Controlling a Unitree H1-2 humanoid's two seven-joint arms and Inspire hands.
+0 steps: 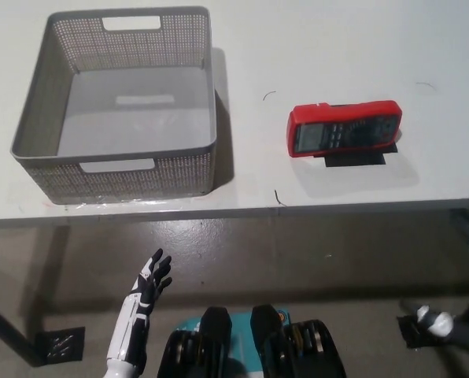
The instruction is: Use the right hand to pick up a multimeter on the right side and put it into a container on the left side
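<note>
Multimeter (345, 129): red, lying flat on the right of the white desk (337, 47), on a black stand. Container (124, 102): grey mesh basket, left side of desk, well apart from multimeter. Left robot hand (153, 279): white, below the desk edge, fingers spread, holding nothing. Right robot hand: partly visible at the far right edge.

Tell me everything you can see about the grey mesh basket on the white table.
The grey perforated basket looks like plastic or metal mesh, rectangular, with walls flaring slightly outward and a slot handle cut into each of the near and far walls. It stands upright and empty, its smooth floor bare. It sits on the left part of the white table, close to the near edge, well apart from the red multimeter. Nothing touches it but the table.
</note>
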